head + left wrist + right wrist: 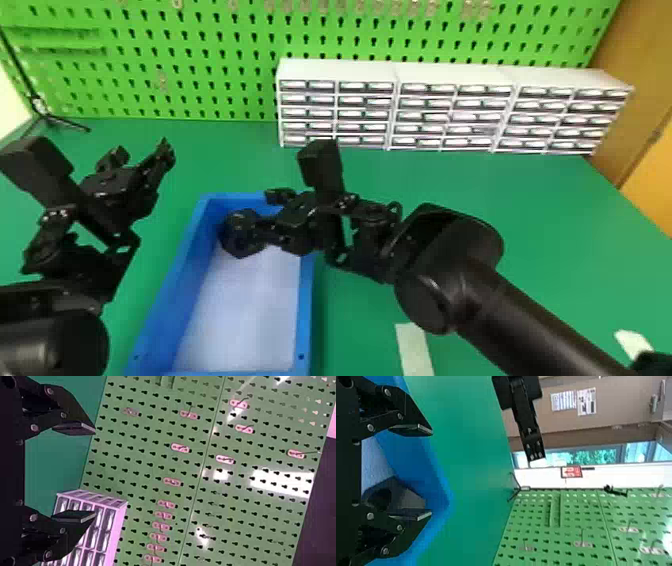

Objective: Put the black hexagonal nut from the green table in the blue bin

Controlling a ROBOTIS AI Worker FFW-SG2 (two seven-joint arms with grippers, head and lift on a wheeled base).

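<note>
The black hexagonal nut [411, 498] is located within the blue bin [306, 325], toward its far left corner; the right hand [432, 471] is positioned over that end, fingers spread; the left hand [96, 473] is parked open above the green worktop [530, 225]; the release step is judged complete; straight withdrawal, clear of nut and rim, is required next.

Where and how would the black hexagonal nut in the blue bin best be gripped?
Probably across two opposite outer flats, coming down from above: the nut is six-sided, which suits a squeeze, and the nearby wall of the blue bin would likely crowd a sideways approach.
</note>
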